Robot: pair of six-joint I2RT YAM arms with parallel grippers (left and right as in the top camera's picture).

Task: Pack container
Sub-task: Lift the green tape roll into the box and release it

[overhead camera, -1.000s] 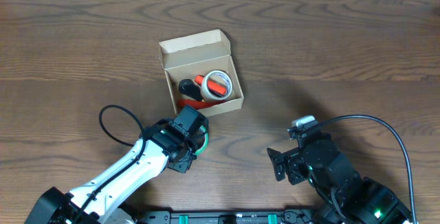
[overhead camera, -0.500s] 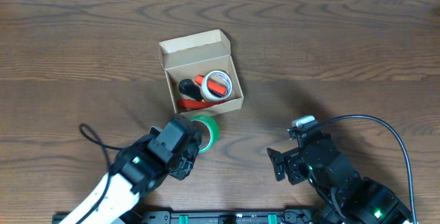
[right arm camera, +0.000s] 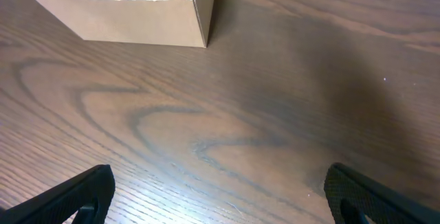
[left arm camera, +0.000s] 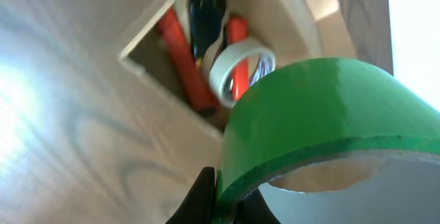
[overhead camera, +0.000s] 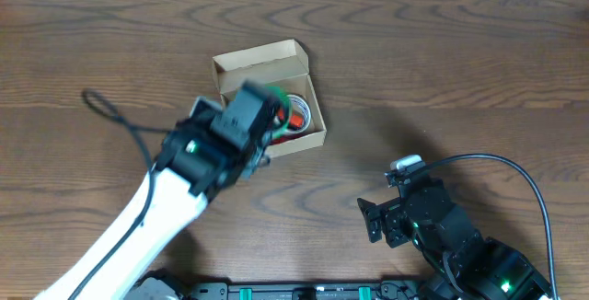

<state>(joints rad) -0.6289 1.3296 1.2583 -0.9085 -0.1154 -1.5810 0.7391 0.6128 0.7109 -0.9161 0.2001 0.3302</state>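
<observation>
Over the open cardboard container (overhead camera: 260,61), which sits mid-counter (overhead camera: 442,51), the left pincer (left arm camera: 221,205) is clamped on a green tape roll (left arm camera: 313,114). A white roll (left arm camera: 240,62) lies inside the container. Off to the side, the right pincer (right arm camera: 218,195) rests with its fingers spread wide, holding nothing.

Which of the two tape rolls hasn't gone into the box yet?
The green tape roll, pinched in the left gripper above the cardboard box; the white tape roll already lies inside it.
</observation>
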